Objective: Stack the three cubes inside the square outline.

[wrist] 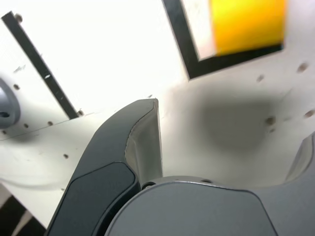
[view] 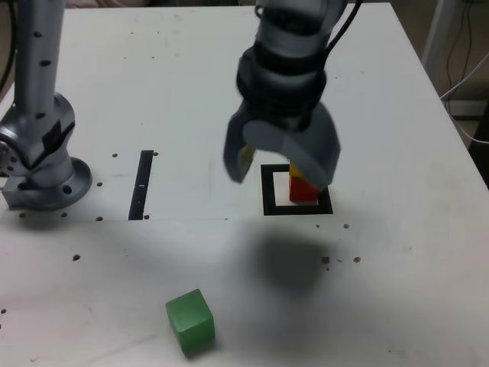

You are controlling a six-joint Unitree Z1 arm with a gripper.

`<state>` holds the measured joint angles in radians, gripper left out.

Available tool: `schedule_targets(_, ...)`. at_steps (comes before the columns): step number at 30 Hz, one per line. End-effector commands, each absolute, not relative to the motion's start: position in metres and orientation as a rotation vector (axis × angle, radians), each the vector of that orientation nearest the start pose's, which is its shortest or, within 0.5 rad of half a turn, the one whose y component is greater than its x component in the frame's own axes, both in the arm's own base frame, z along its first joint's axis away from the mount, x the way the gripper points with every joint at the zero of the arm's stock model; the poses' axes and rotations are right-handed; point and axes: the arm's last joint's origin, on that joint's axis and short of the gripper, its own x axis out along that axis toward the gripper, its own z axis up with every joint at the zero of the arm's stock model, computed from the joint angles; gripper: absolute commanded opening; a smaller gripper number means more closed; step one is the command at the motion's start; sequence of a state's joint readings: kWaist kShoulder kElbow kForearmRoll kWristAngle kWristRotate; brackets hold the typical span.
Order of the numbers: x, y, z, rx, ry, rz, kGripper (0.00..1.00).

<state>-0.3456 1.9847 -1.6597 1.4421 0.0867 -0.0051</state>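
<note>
The red cube (view: 303,189) stands inside the square outline (view: 269,191), with the yellow cube (view: 295,167) on top of it. My gripper (view: 281,174) hangs open just above and in front of this stack, one finger on each side, holding nothing. The right finger hides part of both cubes in the exterior view. The green cube (view: 190,321) lies alone near the table's front edge, left of the outline in the exterior view. In the wrist view the yellow cube (wrist: 247,24) shows from above inside the square outline (wrist: 179,39), beyond my open gripper (wrist: 229,132).
A narrow black strip (view: 143,183) lies on the white table to the exterior view's left of the outline, and the wrist view shows the strip (wrist: 39,64) too. The arm's grey base (view: 42,153) stands at the far left. Small screw holes dot the tabletop.
</note>
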Motion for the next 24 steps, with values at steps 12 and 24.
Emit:
schedule_targets(12,0.274,-0.173,0.280,0.540,1.648,-0.360,1.00)
schedule_targets(24,0.242,-0.195,0.268,0.625,1.626,-0.433,1.00)
